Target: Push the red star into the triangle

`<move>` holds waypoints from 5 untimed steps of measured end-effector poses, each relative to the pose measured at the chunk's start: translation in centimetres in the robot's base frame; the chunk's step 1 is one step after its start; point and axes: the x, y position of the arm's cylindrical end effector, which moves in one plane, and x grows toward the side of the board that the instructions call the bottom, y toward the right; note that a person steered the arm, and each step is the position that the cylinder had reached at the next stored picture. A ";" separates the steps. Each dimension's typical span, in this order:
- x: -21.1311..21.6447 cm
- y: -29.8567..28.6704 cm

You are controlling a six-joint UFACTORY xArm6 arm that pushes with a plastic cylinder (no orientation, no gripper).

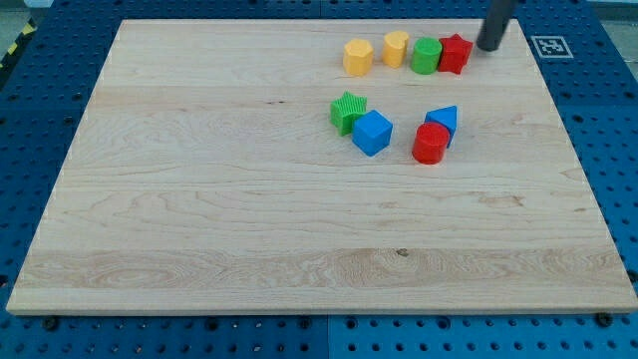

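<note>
While the red star sits at the far right end of a row of four blocks near the table's far edge, it touches a green cylinder on its left, and beyond that stand two yellow blocks: a rounded one and a hexagonal one at the row's left end. My tip stands just right of the star, close beside it, though contact cannot be confirmed. There are no jaws on this rig, only the rod, so nothing is grasped or released.

Nearer and slightly left of the star lies the blue triangle, with a red cylinder pressed against its near side. Further left, a blue cube touches a green star. All rest on the wooden table.

By my judgement the approach step is in hand: the tip is set beside the star but on its right, which would drive it into the green cylinder rather than toward the triangle. The next move calls for bringing the tip round to the star's far side, then pushing toward the near edge with a slight leftward lean, so the star slides clear of the cylinder and meets the triangle.
</note>
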 end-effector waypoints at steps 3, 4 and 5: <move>1.2 -0.7; 0.8 -2.7; 4.2 -3.7</move>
